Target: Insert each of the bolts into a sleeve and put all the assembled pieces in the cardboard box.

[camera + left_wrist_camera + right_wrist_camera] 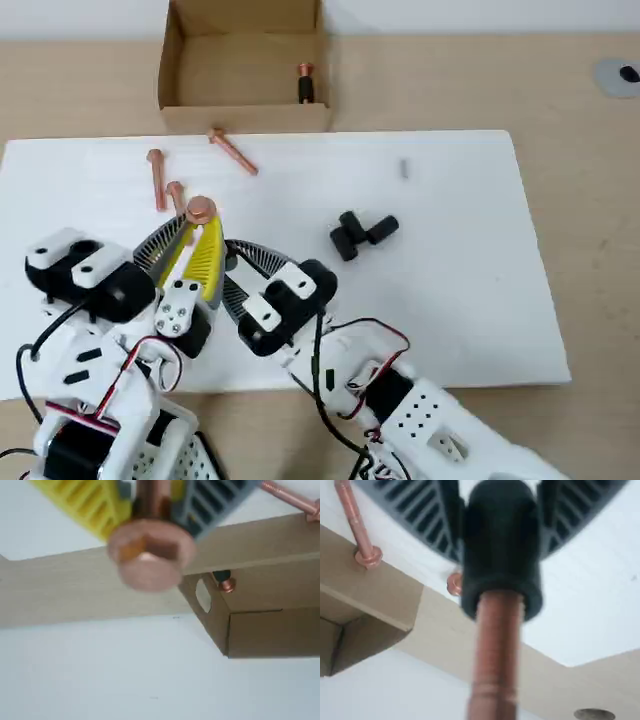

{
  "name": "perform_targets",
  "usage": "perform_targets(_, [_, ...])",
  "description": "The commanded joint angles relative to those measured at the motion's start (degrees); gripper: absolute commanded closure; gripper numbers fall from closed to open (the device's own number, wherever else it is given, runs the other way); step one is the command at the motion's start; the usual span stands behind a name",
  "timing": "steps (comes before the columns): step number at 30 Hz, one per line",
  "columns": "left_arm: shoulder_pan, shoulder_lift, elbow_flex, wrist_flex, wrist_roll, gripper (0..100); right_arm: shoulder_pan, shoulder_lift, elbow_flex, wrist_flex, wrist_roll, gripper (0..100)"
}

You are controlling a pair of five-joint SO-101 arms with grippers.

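Observation:
My left gripper (196,224), one finger yellow and one grey, is shut on a copper bolt (200,210) near the mat's left middle; the left wrist view has the bolt's head (150,555) close up. Beside it, my right gripper (226,272) is shut on a black sleeve (501,550), and a copper shaft (495,655) sticks out of the sleeve. In the high view the yellow finger hides the sleeve. The cardboard box (243,118) stands at the back, with one assembled piece (305,83) lying in its right corner.
Three loose bolts (157,178) (176,192) (233,151) lie on the white mat (450,320) between the grippers and the box. A cluster of black sleeves (362,233) sits mid-mat to the right. A grey disc (618,76) lies at the table's far right.

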Motion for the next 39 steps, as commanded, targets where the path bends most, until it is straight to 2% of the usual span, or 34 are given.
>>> perform_targets(1, [1.93, -0.31, -0.09, 3.52, 0.18, 99, 1.01, -1.80, -0.48, -1.76, -0.44, 98.9])
perform_targets(6, [8.35, -0.31, -0.53, 11.34, 0.09, 99, 1.01, -1.80, -0.48, -1.76, -0.44, 98.9])
perform_targets(10, [8.26, -0.31, -0.53, 11.87, -0.26, 99, 1.10, -1.80, -0.48, -1.76, -0.44, 98.9])
perform_targets(15, [8.26, -0.22, -0.44, 12.57, -5.19, 99, 1.10, -1.80, -0.57, -1.76, -0.44, 98.9])
perform_targets(18, [8.62, -0.22, -0.44, 16.79, -9.85, 95, 1.10, -1.80, -0.66, -1.76, -0.44, 98.9])
perform_targets(25, [8.18, -0.22, -3.43, 24.26, -10.11, 88, 1.10, -1.80, -0.75, -1.76, -0.44, 98.9])
perform_targets(27, [6.51, -0.22, -4.13, 24.44, -10.02, 86, 1.10, -1.80, -0.75, -1.76, -0.44, 98.9])
perform_targets(34, [-6.68, -0.13, -4.84, 20.66, -10.02, 81, 1.10, -1.80, -0.84, -1.76, -0.44, 98.9])
perform_targets(39, [-10.46, -0.13, -6.24, 20.75, -10.29, 81, 1.10, -1.71, -0.84, -1.67, -0.35, 98.9])
